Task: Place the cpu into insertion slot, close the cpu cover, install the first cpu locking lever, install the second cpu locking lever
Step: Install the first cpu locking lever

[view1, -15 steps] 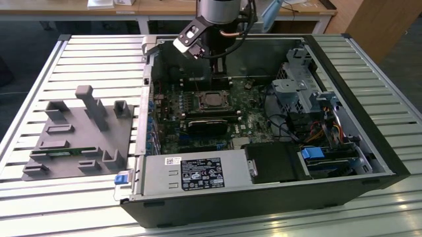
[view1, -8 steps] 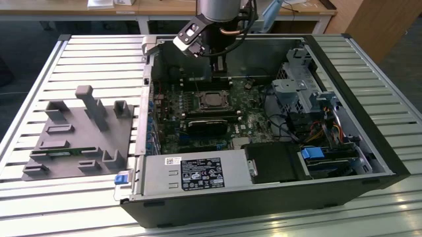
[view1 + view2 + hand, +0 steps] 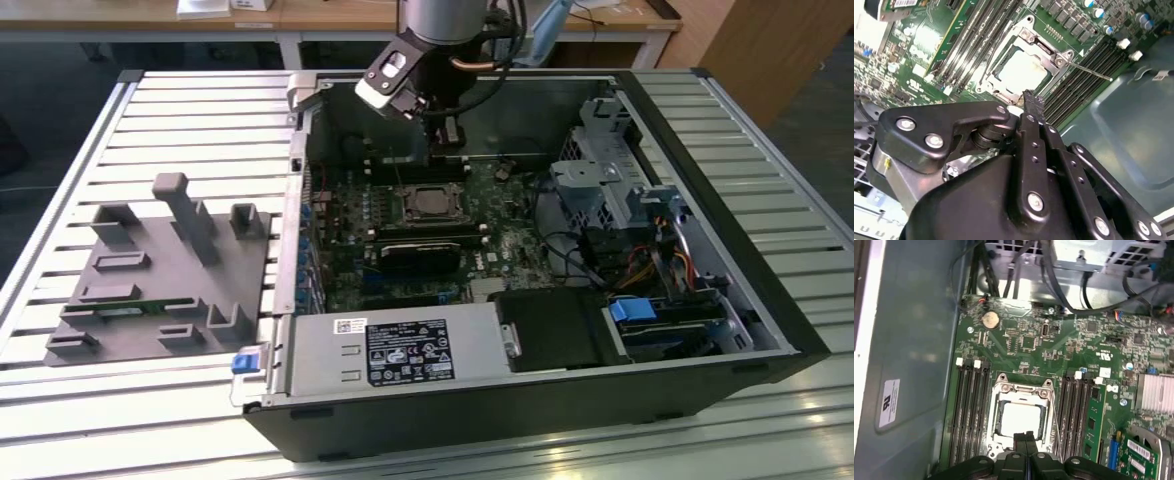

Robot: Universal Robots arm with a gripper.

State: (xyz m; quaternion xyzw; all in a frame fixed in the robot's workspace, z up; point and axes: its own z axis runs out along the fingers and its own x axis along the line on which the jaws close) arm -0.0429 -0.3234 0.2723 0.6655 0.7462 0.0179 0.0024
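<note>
The open computer case (image 3: 534, 420) lies under the claw (image 3: 1026, 440), whose fingers are pressed together, holding nothing, just above the motherboard (image 3: 1019, 340). Right ahead of its tips the cpu cover (image 3: 1023, 388) appears folded down over the insertion slot (image 3: 996, 426), with the cpu (image 3: 1019, 417) seated inside. One locking lever (image 3: 1089, 70) juts out beside the slot, apparently unlatched, so the lever steps look unfinished.
</note>
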